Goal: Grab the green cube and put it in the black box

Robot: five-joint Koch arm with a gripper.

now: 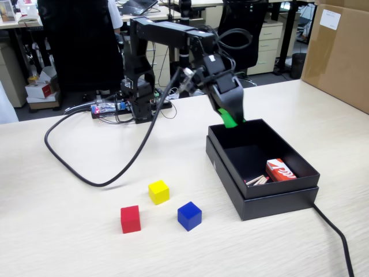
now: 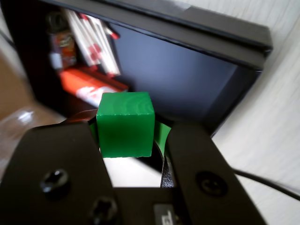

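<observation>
**Green cube held over the rim of the black box**

The green cube (image 2: 125, 123) sits clamped between the two jaws of the tool (image 2: 129, 136), which is closed on its sides; the wrist view shows the cube's top and front face clear and the jaws pressed against it. In the fixed view the tool (image 1: 230, 118) hangs at the far rim of the black box (image 1: 230, 173), with only a sliver of green showing at its tip, and whether that is the cube or the tool's own green part cannot be told there.

The black box (image 2: 243, 79) is shallow, with a stepped double rim, and lies on the pale wood-grain worktop (image 1: 69, 231). Inside it, at the near right corner in the fixed view, lies a small red and white packet (image 1: 280, 170) with white marks on it that cannot be read, and just beside it a bundle of thin pale sticks (image 1: 257, 180). The wrist view shows the sticks with red ends, blurred.

To the left of the box on the worktop stand three loose cubes, near one another but apart: a yellow cube (image 1: 158, 191), a red cube (image 1: 130, 219) and a blue cube (image 1: 189, 216). A black cable (image 1: 86, 173) loops across the worktop from the arm's base (image 1: 138, 98). Another cable (image 1: 337, 236) runs off from the box's near corner. A big brown cardboard box (image 1: 340, 52) stands at the right edge with a white label, too small to read.
</observation>
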